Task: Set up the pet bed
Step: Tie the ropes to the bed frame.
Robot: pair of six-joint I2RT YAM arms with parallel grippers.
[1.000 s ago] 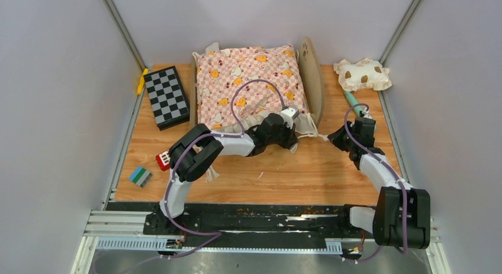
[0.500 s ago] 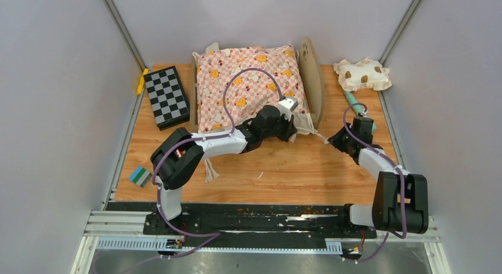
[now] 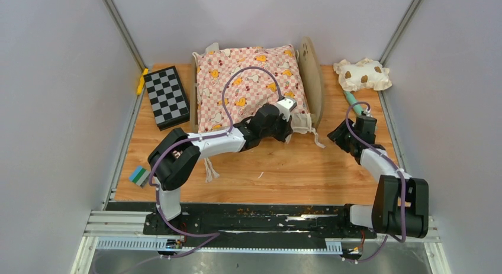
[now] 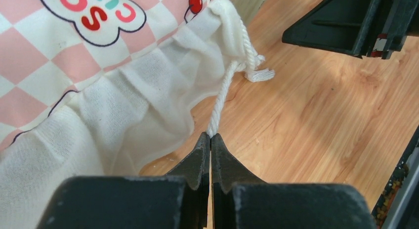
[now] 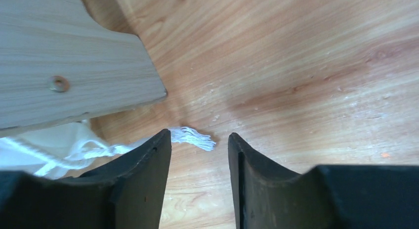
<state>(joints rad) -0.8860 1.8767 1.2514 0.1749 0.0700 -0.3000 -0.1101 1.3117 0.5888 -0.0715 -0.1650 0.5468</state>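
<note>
- One pet bed [image 3: 313, 84] stands at the far middle of the table [image 3: 296, 173], with its light-wood headboard and paw cutout on the right side.
- Inside the bed we see a pink checkered cushion [image 3: 248, 79] that fills the frame, its white ruffle along the near edge.
- At the cushion's near right corner the left arm [image 3: 222, 144] reaches in. Its jaws are pressed together, pinching a white cord [image 4: 221, 100] that runs from the ruffle.
- Just right of that corner the right arm [image 3: 376, 161] points toward the bed. Its jaws are spread and hold nothing, and a frayed cord end [image 5: 193, 137] lies on the table between their tips, beside a wooden corner of the bed.
- Farther out we see a cream spotted pillow [image 3: 362, 74] at the far right with a teal object [image 3: 351, 98] near it. A checkered box [image 3: 167, 96] lies left of the bed with a yellow object [image 3: 142, 80] beside it. A blue-and-green block [image 3: 140, 176] sits at the near left edge.
</note>
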